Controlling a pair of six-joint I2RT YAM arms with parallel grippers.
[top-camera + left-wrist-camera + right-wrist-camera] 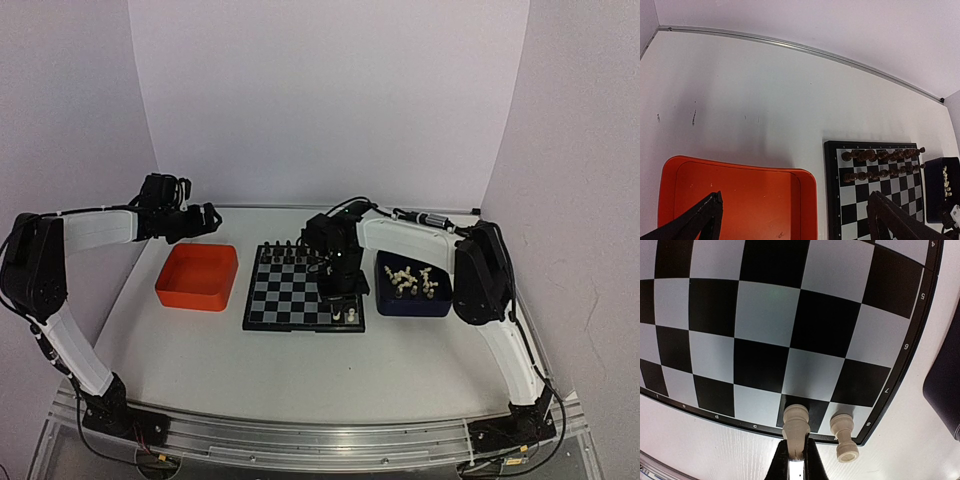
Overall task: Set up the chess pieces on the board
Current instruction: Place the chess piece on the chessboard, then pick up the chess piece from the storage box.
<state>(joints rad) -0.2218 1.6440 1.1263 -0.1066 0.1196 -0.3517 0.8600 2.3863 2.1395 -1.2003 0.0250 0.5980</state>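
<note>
Board (765,315), border digits 4 to 8

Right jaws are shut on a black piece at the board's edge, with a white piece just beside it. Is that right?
Not quite: the held piece is cream-white, not black. The right wrist view shows the right gripper with its jaws shut on it at the edge of the board, and the other white piece just beside it.
</note>
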